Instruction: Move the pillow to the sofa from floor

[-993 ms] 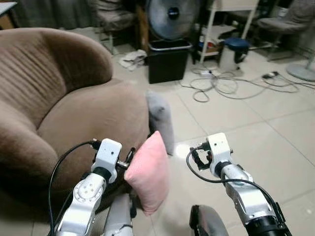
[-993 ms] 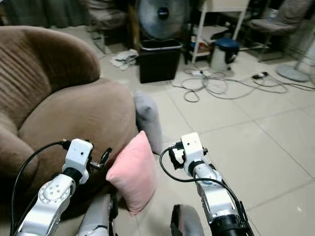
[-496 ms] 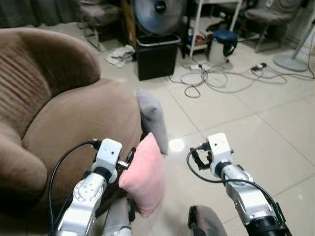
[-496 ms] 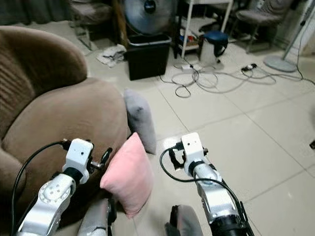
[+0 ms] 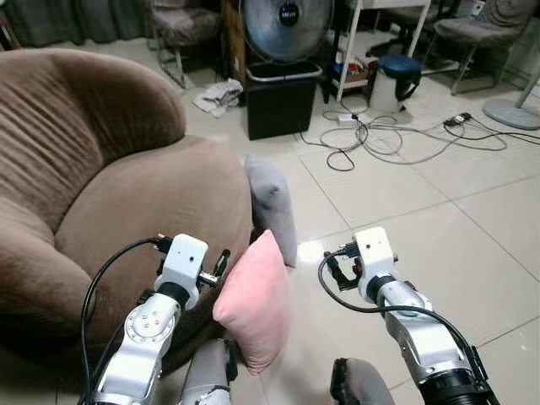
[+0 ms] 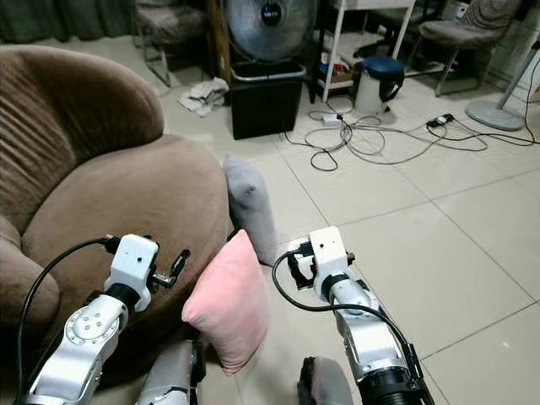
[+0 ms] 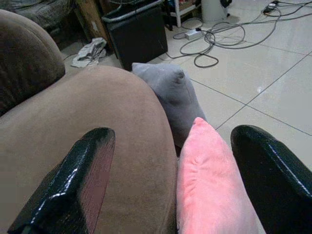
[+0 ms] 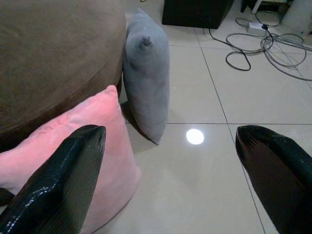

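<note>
1. Right now our left end effector (image 7: pixel 165 180) stands with its fingers spread wide, gripping nothing; it hovers at the front edge of the sofa seat, with the pink pillow (image 5: pixel 256 301) just beside it, between the two fingers in the left wrist view.
2. Our right end effector (image 8: pixel 170 180) is also spread wide and empty, held up on the other side of the pink pillow, over the tiled floor (image 5: pixel 405 202).
3. Between our arms the pink pillow stands upright on its lower corner, leaning against the front of the brown sofa (image 5: pixel 126 194). It looks to be on the floor, and its lower corner is clear of our body.
4. Just past it a grey pillow (image 5: pixel 272 202) stands on the floor as well, propped against the sofa's edge.
5. Farther out are a black bin (image 5: pixel 281 101), a fan (image 5: pixel 285 24) and loose cables (image 5: pixel 380 139).
6. We judge the task barely begun: no pillow is on the seat, and grasping, lifting and placing are all left.
</note>
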You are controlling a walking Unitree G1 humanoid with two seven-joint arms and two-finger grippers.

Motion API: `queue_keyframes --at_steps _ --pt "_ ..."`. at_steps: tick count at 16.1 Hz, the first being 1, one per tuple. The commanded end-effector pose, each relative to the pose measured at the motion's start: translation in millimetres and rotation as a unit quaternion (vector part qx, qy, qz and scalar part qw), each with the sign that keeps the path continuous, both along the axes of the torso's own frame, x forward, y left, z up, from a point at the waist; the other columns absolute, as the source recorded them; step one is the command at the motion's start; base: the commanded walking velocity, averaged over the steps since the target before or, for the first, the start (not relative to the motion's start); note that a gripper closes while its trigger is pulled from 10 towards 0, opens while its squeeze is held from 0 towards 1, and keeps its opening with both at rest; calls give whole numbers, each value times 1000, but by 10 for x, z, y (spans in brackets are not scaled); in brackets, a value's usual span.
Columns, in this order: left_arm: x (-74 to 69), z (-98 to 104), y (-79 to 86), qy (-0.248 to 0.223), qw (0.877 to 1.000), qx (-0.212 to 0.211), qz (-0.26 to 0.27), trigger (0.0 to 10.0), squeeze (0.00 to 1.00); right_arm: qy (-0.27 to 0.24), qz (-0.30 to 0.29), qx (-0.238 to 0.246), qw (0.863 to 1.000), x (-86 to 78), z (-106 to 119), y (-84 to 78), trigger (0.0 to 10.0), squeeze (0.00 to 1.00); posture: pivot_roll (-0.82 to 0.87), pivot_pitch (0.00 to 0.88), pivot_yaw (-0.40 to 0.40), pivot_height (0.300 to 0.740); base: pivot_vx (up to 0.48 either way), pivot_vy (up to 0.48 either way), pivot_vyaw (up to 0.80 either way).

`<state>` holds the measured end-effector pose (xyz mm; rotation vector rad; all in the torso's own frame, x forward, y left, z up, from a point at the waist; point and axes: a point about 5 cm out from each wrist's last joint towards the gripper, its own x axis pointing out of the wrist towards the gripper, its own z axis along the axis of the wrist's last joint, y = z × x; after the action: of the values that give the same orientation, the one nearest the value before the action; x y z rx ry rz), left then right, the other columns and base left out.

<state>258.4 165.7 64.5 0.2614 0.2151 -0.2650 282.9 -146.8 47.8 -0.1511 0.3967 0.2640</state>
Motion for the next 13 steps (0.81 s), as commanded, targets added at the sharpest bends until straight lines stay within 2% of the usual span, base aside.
queue_keyframes --at_steps 1,4,7,10,13 --pt "27 3 11 3 1000 4 1 10000 0 -5 2 -2 1000 33 24 -15 10000 0 40 0 -4 607 0 0 0" --pt "43 -27 9 7 1000 7 1 10000 0 -3 4 -4 1000 65 27 -1 10000 0 39 0 -3 607 0 0 0" --pt "43 -28 -41 3 1000 2 0 10000 0 -2 8 -7 1000 92 42 -6 10000 0 36 0 -18 582 0 0 0" --pt "3 -58 -68 4 1000 0 0 10000 0 -3 9 -11 1000 70 63 -49 10000 0 37 0 -34 562 0 0 0" --pt "-28 -73 -66 6 1000 9 -7 10000 0 -3 3 -16 1000 88 56 -117 10000 0 59 0 -37 562 0 0 0"
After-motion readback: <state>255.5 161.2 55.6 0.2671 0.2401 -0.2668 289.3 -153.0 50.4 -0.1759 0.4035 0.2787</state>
